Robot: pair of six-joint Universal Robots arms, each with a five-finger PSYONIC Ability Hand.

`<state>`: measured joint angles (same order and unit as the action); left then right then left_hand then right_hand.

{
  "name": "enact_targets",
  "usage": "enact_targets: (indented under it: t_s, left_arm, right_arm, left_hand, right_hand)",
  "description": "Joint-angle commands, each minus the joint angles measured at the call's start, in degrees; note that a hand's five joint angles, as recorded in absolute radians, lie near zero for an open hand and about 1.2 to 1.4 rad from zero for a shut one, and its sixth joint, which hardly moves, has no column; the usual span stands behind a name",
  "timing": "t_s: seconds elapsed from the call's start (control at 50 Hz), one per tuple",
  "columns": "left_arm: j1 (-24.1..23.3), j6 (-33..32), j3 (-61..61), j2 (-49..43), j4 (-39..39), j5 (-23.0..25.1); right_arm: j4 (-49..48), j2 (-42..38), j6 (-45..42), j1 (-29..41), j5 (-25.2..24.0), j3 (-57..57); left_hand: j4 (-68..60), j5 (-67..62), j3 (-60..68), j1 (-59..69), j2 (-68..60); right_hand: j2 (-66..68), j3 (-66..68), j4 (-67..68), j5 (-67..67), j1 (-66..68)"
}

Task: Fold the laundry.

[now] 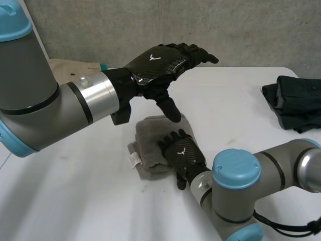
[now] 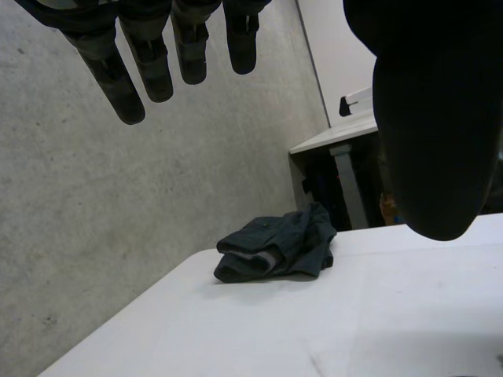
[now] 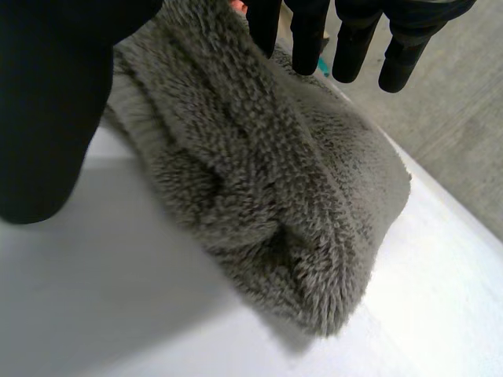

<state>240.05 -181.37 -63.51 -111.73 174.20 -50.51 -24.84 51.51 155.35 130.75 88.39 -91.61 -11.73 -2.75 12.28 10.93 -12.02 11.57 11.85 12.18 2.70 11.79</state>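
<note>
A folded grey towel (image 1: 148, 145) lies mid-counter (image 1: 75, 201); I cannot tell its long axis. The right hand (image 1: 181, 153) is open around the towel's near right edge, fingers straight, gripping nothing. The left hand (image 1: 165, 63) hangs above the towel, fingers relaxed, empty. A crumpled dark garment (image 2: 275, 247) lies well to the towel's right.

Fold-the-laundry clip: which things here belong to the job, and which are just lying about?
Job:
grey towel, folded, with the right hand open around its near right edge
left hand, open, holding nothing, raised above the towel
dark garment, bunched at the right side of the table, probably more laundry

Lying about:
beige item beyond the table's far edge
</note>
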Motion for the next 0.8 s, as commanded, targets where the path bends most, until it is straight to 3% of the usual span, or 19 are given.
enact_targets:
  t_s: [0.02,0.24,0.34,0.4,0.44,0.7,0.8]
  left_arm:
    - [-0.4,-0.3,-1.4,0.2,0.2,-0.7]
    - [-0.4,0.0,-1.5,0.2,0.5,-0.7]
    - [-0.5,0.1,-1.5,0.1,0.5,-0.7]
    - [-0.5,0.1,-1.5,0.1,0.5,-0.7]
    - [-0.5,0.1,-1.5,0.1,0.5,-0.7]
    - [0.2,0.2,-0.4,2.3,0.8,-0.8]
    - [0.2,0.3,0.8,3.4,1.2,-0.9]
  right_arm:
    - [-3.5,-2.5,-3.8,-0.1,0.0,2.2]
    - [-3.4,-3.2,-5.1,-0.3,-0.6,5.9]
    - [-3.4,-4.8,-5.2,-0.3,-0.6,8.2]
    - [-3.4,-6.3,-5.2,-0.4,-0.7,10.5]
    - [-3.3,-7.0,-5.0,-0.7,-0.7,12.1]
    - [-3.4,-2.3,-4.2,-8.2,-0.1,22.4]
    - [-3.5,-0.6,-4.0,-15.0,-0.3,28.7]
  left_hand:
    - [1.7,2.7,-2.2,-0.9,2.0]
    - [1.7,2.8,-2.3,-0.9,2.0]
    - [1.7,2.8,-2.3,-0.9,2.0]
    - [1.7,2.8,-2.3,-0.9,2.0]
    - [1.7,2.8,-2.3,-0.9,2.0]
    - [1.7,2.7,-2.2,-0.9,2.0]
    - [1.7,2.8,-2.3,-0.9,2.0]
  right_hand:
    - [-1.6,-1.9,-2.2,-2.7,-1.8]
    - [1.4,1.1,0.8,0.2,1.1]
    - [11.8,11.5,11.2,10.6,11.5]
    - [34.6,34.3,34.0,33.5,34.4]
    - [68.2,67.9,67.6,67.1,68.0]
    - [68.4,68.1,67.8,67.3,68.2]
    - [68.4,68.1,67.8,67.3,68.2]
